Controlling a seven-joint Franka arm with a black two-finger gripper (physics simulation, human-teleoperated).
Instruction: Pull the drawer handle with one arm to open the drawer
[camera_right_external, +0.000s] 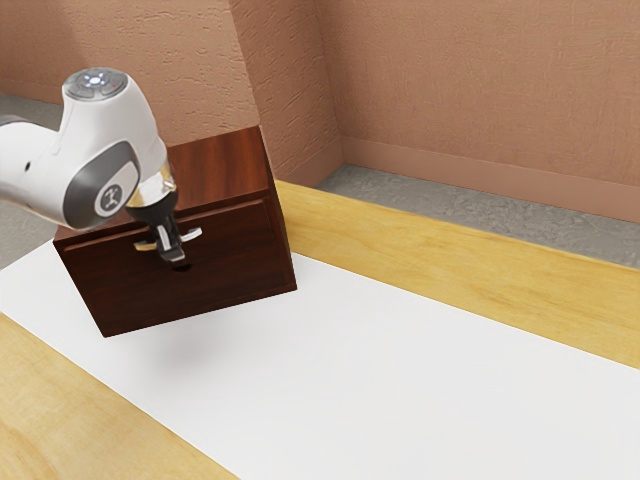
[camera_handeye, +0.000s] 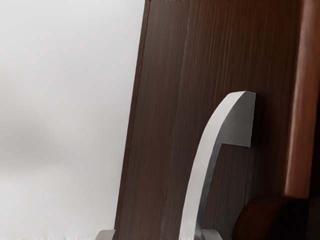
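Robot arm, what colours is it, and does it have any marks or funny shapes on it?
The arm is smooth, rounded and shiny white. One joint has a grey side panel with a small white round mark on it. Its top has a round cap with a pale bluish ring. The pincer at the end is black.

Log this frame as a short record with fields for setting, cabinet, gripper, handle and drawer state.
setting: wooden table covered by a white mat, brown walls behind
cabinet: dark wood cabinet on the mat, toward the exterior view's left
gripper: gripper against the drawer front, at the handle
handle: curved silver handle on the drawer front, seen close in the wrist view
drawer state: front near the cabinet body; whether it is pulled out at all cannot be told
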